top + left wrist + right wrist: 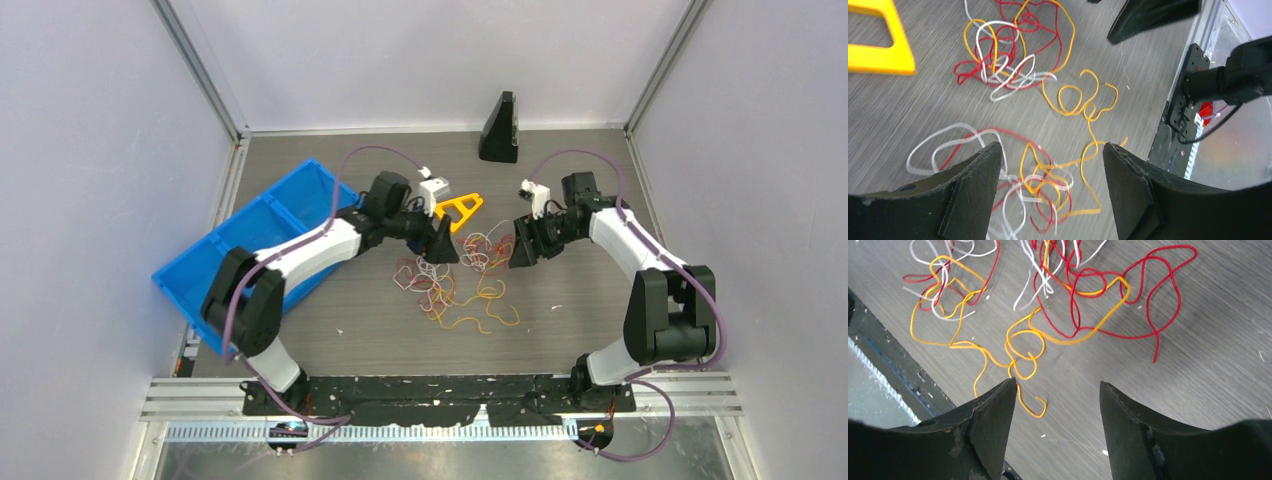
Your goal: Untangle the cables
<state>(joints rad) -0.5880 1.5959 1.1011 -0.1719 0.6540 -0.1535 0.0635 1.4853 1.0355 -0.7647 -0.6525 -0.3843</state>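
Note:
A tangle of thin red, white and orange cables [455, 285] lies in the middle of the grey table. My left gripper [441, 243] hangs open over its left part; the left wrist view shows a knot of all three colours [1045, 187] between its jaws, below them. Open as well, my right gripper [522, 247] hovers at the tangle's right side. In the right wrist view a long red cable [1128, 295] and an orange cable [1018, 342] lie ahead of the jaws, with the orange one's end showing between the jaws.
A blue bin [255, 240] sits at the left under the left arm. An orange triangular frame [459, 208] lies behind the cables. A black wedge-shaped stand [499, 128] stands at the back. The black base rail [440, 392] runs along the near edge.

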